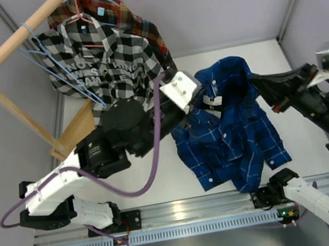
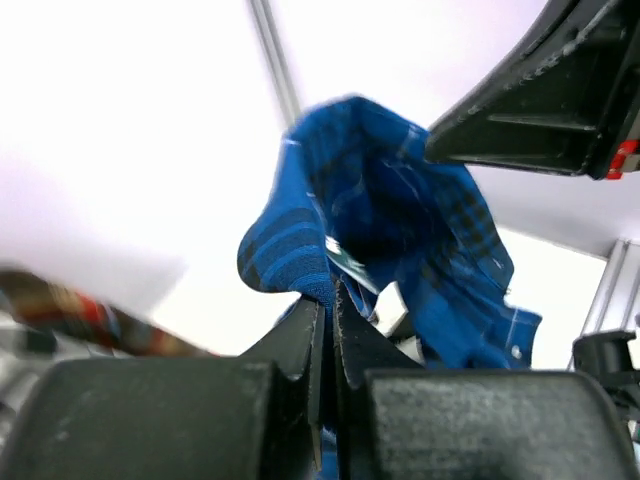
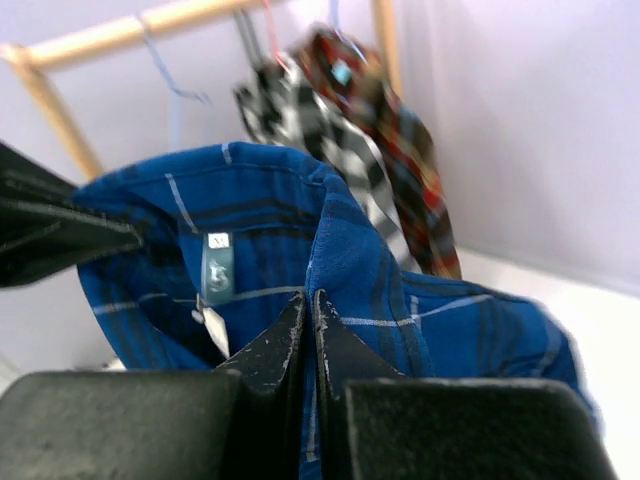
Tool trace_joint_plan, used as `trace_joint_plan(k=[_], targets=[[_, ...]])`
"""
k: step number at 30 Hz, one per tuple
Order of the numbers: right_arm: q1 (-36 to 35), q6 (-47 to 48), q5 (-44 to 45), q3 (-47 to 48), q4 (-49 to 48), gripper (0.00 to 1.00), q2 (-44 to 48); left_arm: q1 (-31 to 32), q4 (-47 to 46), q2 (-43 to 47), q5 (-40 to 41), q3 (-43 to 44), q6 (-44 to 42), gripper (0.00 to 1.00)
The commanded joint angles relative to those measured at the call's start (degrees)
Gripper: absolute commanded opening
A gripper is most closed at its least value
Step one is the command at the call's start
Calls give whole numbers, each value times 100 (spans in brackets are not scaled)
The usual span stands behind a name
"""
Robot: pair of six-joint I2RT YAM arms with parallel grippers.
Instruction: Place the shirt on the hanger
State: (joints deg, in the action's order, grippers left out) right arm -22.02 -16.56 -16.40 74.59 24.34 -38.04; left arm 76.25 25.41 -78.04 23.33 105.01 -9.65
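**Holding the shirt collar up with both arms**

Seen from the top, the dark blue plaid shirt (image 1: 232, 127) lay on the white tabletop (image 1: 153, 166), approx. in the middle-right part, and its collar end was lifted up between the two arms. The left fingers (image 2: 312, 322) were pressed together and pinched a fold of the blue fabric; in the left wrist view the cloth rose up directly from the tips. The right fingers (image 3: 295, 330) were also closed, pinching the edge of the collar, with a pale label (image 3: 217, 268) just beside them on the inner side of the neck. The light-blue hanger (image 1: 71, 82) hung on the wooden rack (image 1: 16, 41) at the back left, well apart from the shirt, w/ more thin blue wires near it. On the same rack hung a black-and-white checked shirt (image 1: 109, 59) and, behind it, a red-brown plaid shirt (image 1: 132, 14).
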Motion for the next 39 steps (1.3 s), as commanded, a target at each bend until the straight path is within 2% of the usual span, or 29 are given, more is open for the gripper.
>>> trace_joint_plan(k=[1, 2, 4, 7, 9, 10, 11, 12, 15, 19, 23, 24, 26, 27, 30, 33, 39], targets=[[-39, -427, -390, 407, -298, 0, 218, 557, 192, -202, 917, 755, -1538, 0], [-48, -436, -373, 486, -202, 0, 279, 627, 253, -299, 1058, 1288, -1792, 0], [-48, -384, -207, 715, -35, 0, 297, 707, 464, -694, 1366, 1792, -1970, 0], [-48, -348, 207, 628, 299, 0, 245, 664, 535, -1081, 1639, 1954, -1867, 0], [-48, -418, 487, 165, 343, 0, 210, 313, 544, -1152, 1317, 1438, -1437, 0], [-48, -427, 628, -13, 361, 0, 192, 94, 527, -1135, 1071, 1191, -791, 0], [-48, -384, 769, -223, 352, 0, 148, -447, 509, -1117, 807, 936, -427, 0], [-48, -375, 1223, -599, 370, 0, 96, -705, 396, -1091, 439, 394, 264, 0], [-48, -374, 2190, -1294, 344, 0, -185, -1489, 228, -1221, 478, -548, 1294, 0], [-39, -681, 2405, -2209, -252, 0, -704, -2043, 193, -1512, 593, -964, 2297, 0], [-39, -858, 2221, -3088, -842, 1, -1169, -2237, 193, -1951, -107, -992, 2433, 0], [-39, -823, 2073, -3178, -921, 15, -1205, -2237, 193, -2013, -353, -974, 2372, 0], [-39, -483, 1835, -3222, -1062, 35, -1232, -2237, 175, -2092, -897, -991, 2213, 0], [-48, -350, 1581, -3196, -1071, 49, -1232, -2237, 158, -2136, -1040, -991, 2187, 0], [-39, 222, 861, -3030, -1124, 69, -1144, -2237, 131, -2110, -1383, -1114, 2151, 0], [-48, 565, 770, -2880, -1264, 76, -1118, -2237, 87, -2023, -1594, -1333, 2239, 0], [-48, 1251, 174, -2651, -1659, 73, -1609, -2237, -141, -1671, -2025, -1685, 2380, 0]])
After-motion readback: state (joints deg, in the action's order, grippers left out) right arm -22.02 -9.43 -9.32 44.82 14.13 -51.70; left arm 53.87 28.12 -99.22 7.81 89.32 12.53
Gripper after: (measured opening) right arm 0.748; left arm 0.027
